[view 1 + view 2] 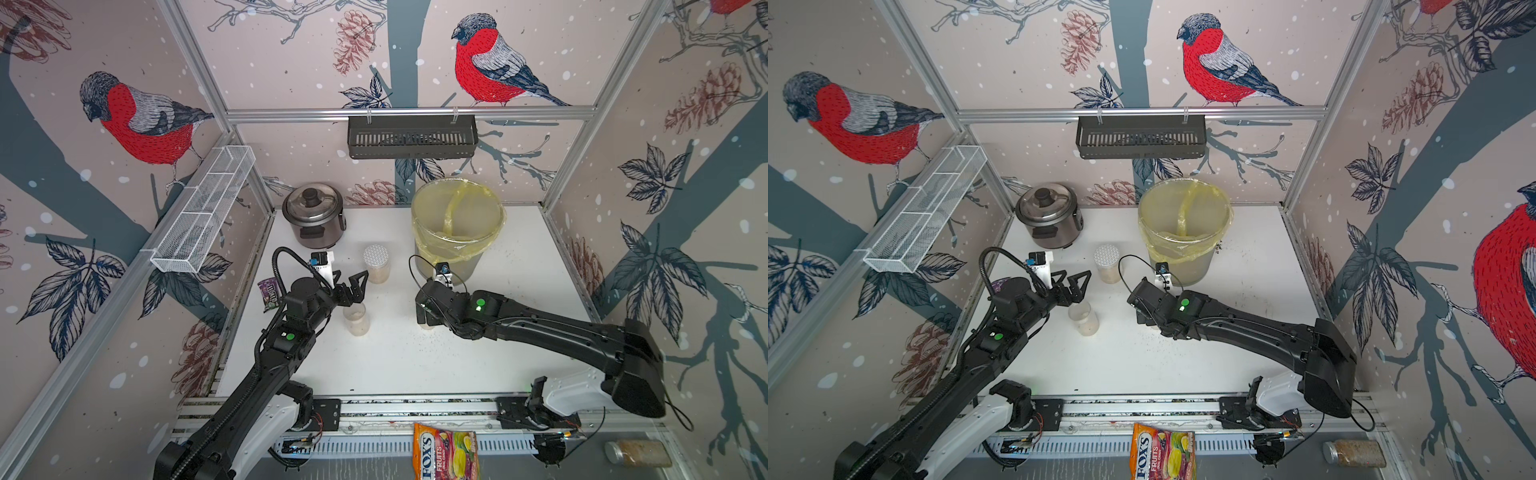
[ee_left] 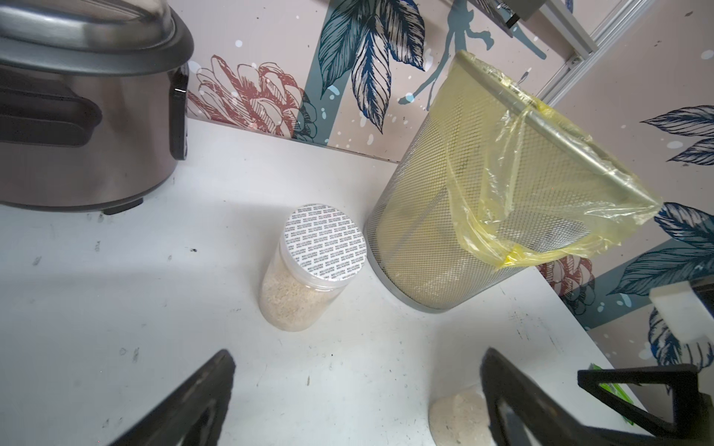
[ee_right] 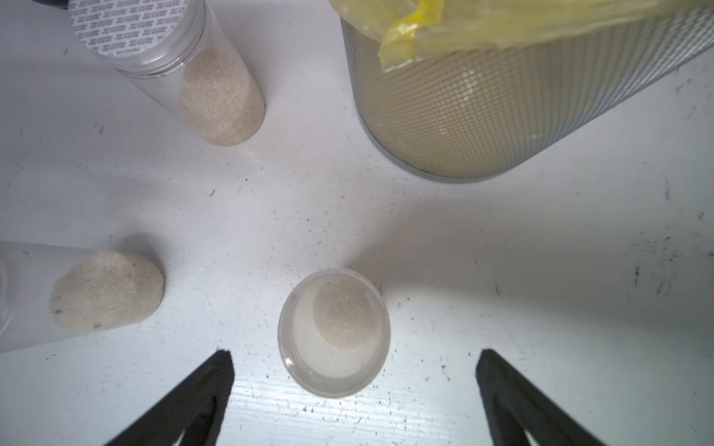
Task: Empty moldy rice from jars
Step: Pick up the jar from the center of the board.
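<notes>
**Table** (image 1: 395,365): white surface that carries everything.

**Bin** (image 1: 473,266): mesh-walled, lined with a yellow bag (image 2: 541,185). It stands at the far edge, right of centre.

**Cooker** (image 1: 313,216): at the far left corner.

**Left gripper** (image 1: 351,284): jaws spread wide and empty. It hovers just beside the left jar and faces the wide jar.

**Right gripper** (image 3: 353,357): also fully spread and holding nothing. It hangs directly above the centre jar.

**Wide jar** (image 1: 376,266): upright between cooker and bin, with a white printed seal over its mouth.

**Left jar** (image 1: 356,318): narrower, nearer the front edge, left of centre.

**Centre jar** (image 3: 334,334): near the table's middle, in front of the bin.

**Rice** (image 3: 340,314): a shallow pale layer at the bottom of the two narrow jars; the wide jar is about half full.

**Progress:** judged barely begun. All three jars hold their rice and none is grasped. The wide jar has yet to be opened, and each has yet to be carried to the bin and tipped out.

**Hard to see:** In both top views the right wrist covers the centre jar almost wholly. The bin's inside shows only folds of the bag.
</notes>
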